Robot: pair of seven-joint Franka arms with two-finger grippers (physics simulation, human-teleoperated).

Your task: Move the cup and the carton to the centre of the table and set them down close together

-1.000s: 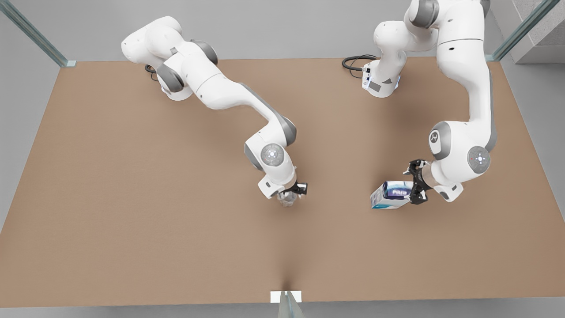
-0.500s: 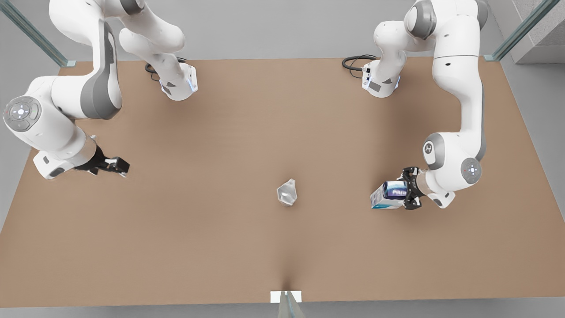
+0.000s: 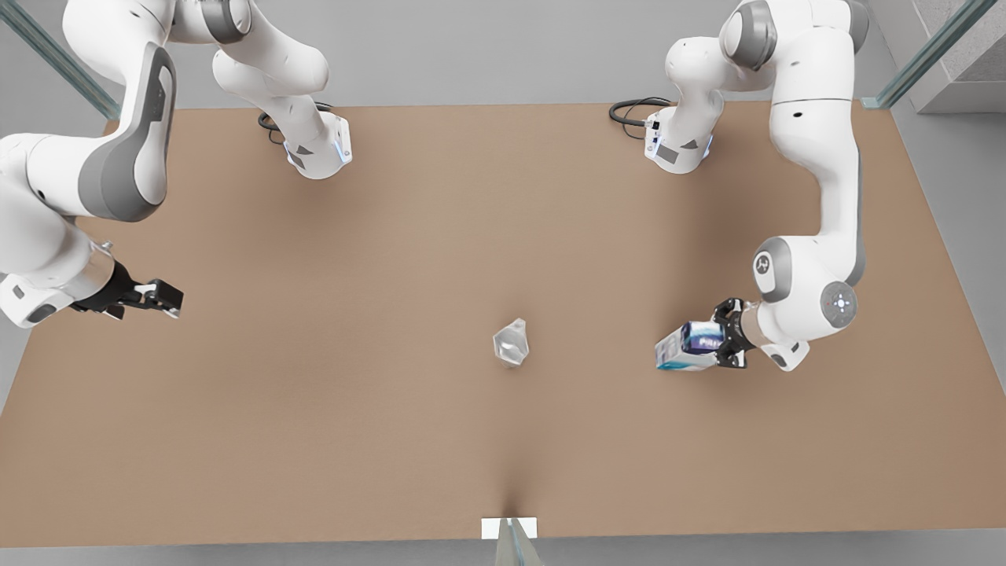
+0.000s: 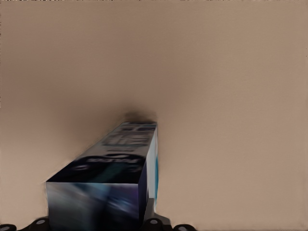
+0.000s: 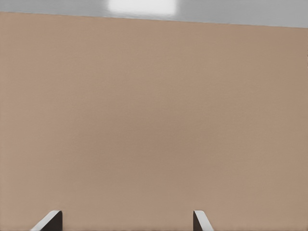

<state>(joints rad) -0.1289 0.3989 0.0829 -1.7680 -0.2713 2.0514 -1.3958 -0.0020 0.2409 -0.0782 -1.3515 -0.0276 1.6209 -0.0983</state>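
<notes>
The grey faceted cup (image 3: 512,347) stands by itself near the middle of the brown table (image 3: 377,236). To the front view's right of it, the white, teal and dark blue carton (image 3: 682,347) is tilted and held at one end by my left gripper (image 3: 727,344), which is shut on it. In the left wrist view the carton (image 4: 115,168) reaches away from the camera over bare table. My right gripper (image 3: 167,299) hovers far off at the front view's left edge, open, with nothing between its fingers (image 5: 50,220).
Both arm bases (image 3: 318,149) (image 3: 677,141) stand along the far edge, with a black cable (image 3: 633,110) beside the one on the front view's right. A white marker (image 3: 508,527) lies at the middle of the near edge. Metal posts rise at the far corners.
My right gripper let go of the cup and swung far to the front view's left. The cup stayed where it was. The left gripper shifted the carton slightly toward the cup.
</notes>
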